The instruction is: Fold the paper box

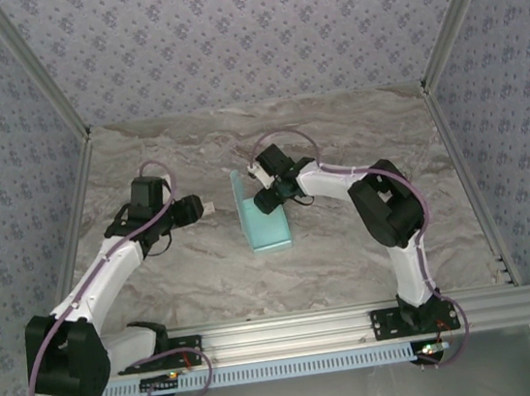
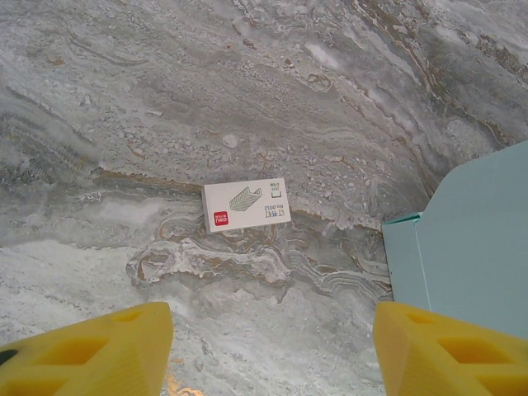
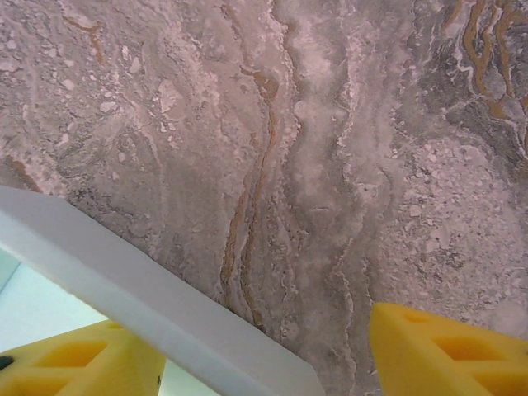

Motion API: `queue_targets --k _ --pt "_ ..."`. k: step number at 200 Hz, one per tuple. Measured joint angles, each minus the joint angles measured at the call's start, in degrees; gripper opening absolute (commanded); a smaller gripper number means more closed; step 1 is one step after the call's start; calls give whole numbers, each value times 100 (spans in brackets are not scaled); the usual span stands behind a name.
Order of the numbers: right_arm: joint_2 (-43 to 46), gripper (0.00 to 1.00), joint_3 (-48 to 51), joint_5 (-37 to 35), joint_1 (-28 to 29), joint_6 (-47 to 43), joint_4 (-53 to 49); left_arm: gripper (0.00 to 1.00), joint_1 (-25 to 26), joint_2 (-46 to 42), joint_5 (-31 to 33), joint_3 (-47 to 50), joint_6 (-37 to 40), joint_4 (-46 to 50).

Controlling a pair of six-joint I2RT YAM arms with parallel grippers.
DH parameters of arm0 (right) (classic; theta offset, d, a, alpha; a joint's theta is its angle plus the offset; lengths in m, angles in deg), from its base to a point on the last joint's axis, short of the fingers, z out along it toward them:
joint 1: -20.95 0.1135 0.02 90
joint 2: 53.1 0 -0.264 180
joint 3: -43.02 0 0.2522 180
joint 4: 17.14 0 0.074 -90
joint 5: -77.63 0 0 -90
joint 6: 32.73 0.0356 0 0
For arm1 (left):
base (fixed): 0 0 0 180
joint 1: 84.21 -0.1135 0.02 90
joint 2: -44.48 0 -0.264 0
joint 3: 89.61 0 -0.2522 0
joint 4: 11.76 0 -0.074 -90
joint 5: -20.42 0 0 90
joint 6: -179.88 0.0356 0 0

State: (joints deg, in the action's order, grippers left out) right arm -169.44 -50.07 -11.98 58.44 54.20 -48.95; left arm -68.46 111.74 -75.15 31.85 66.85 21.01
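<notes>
The paper box (image 1: 267,225) is pale turquoise and lies in the middle of the table, one long flap standing up along its left side. My left gripper (image 1: 194,209) hovers just left of it, open and empty. In the left wrist view the gripper (image 2: 272,356) shows yellow fingers (image 2: 91,351) wide apart over bare table, with the box (image 2: 474,247) at the right edge. My right gripper (image 1: 267,196) is at the box's far end, open. In the right wrist view a pale box edge (image 3: 124,280) runs diagonally beside the left finger (image 3: 78,363), inside the gripper's (image 3: 264,359) wide gap.
A small white pack of staples with a red mark lies flat on the marble table (image 1: 352,118), between my left gripper and the box; from above the pack (image 1: 209,206) is a tiny speck. Patterned walls enclose the table on three sides.
</notes>
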Motion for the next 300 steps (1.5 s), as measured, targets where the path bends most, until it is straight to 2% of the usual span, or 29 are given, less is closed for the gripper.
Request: queue_targets --k 42,83,146,194,267,300 --pt "-13 64 -190 -79 -101 120 -133 65 0 0 -2 0 4 0" --pt "-4 63 -155 -162 -533 487 -367 66 0 0 -4 2 7 -26" --pt "935 64 1102 -210 -1233 1027 -501 66 0 114 -114 4 2 -254" --pt "1635 66 1818 188 -1224 1318 -514 66 0 323 -234 4 0 -317" --pt "1668 63 1954 850 -1241 1351 61 67 0 459 -413 17 -22 -485" --pt "1832 63 2277 1080 -1130 1491 219 72 0 691 -404 37 -17 -522"
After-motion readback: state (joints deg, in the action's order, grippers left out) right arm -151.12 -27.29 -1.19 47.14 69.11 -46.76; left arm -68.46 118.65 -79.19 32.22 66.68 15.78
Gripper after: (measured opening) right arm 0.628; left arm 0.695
